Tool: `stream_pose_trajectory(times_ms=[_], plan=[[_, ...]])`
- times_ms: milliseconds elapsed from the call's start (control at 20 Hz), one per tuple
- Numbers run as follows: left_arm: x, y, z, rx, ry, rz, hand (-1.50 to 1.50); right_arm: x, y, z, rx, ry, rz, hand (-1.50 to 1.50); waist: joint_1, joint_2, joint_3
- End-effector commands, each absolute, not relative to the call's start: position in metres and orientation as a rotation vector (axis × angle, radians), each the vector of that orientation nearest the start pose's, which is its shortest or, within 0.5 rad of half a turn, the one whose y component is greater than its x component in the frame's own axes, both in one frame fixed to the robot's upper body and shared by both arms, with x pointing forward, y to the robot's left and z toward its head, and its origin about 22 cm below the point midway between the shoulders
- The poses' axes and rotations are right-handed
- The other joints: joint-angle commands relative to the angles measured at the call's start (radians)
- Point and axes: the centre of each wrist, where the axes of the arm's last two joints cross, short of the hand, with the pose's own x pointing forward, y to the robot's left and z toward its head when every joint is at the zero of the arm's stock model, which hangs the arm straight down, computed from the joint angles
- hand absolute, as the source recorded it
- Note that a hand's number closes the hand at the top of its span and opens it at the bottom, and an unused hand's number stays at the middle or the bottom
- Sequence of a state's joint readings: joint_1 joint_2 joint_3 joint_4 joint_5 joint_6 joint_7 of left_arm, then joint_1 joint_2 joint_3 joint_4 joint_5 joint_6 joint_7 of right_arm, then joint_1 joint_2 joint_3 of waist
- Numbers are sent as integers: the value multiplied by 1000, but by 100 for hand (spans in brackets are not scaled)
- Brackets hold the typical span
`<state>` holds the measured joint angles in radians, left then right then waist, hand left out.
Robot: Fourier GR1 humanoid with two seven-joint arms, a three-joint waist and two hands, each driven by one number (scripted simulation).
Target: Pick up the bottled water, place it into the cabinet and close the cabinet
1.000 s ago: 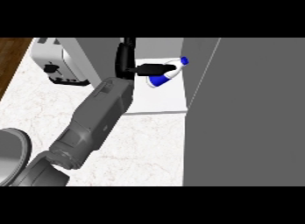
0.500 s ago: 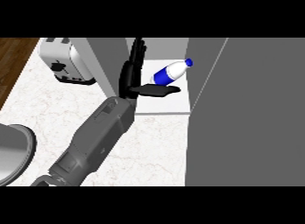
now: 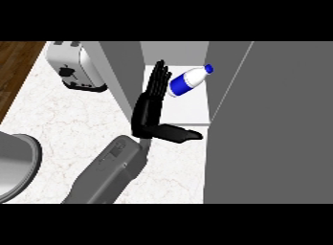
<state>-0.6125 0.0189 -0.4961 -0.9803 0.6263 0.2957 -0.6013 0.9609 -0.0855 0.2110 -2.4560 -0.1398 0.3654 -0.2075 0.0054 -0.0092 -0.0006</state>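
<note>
Fingers now straightened, left hand [image 3: 149, 103] beside tilted bottled water [image 3: 185, 82].

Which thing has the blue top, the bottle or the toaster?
The bottle lying tilted inside the cabinet has the blue cap; the toaster is silver.

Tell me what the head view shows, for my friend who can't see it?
A water bottle lies tilted inside the open cabinet, beside the robot's open hand. A toaster sits on the counter at the left.

Marble counter [image 3: 70, 124], wooden floor [image 3: 7, 72]
</note>
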Motion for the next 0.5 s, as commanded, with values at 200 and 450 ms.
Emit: stream_pose_trajectory(times_ms=[200,450], plan=[[272,93,8,-531,-1892,56,150,34,-241,131,252,-1813,269,-150,5,0,0],[246,120,17,-559,-1835,30,150,35,-242,118,337,-1717,469,150,8,-2,0]])
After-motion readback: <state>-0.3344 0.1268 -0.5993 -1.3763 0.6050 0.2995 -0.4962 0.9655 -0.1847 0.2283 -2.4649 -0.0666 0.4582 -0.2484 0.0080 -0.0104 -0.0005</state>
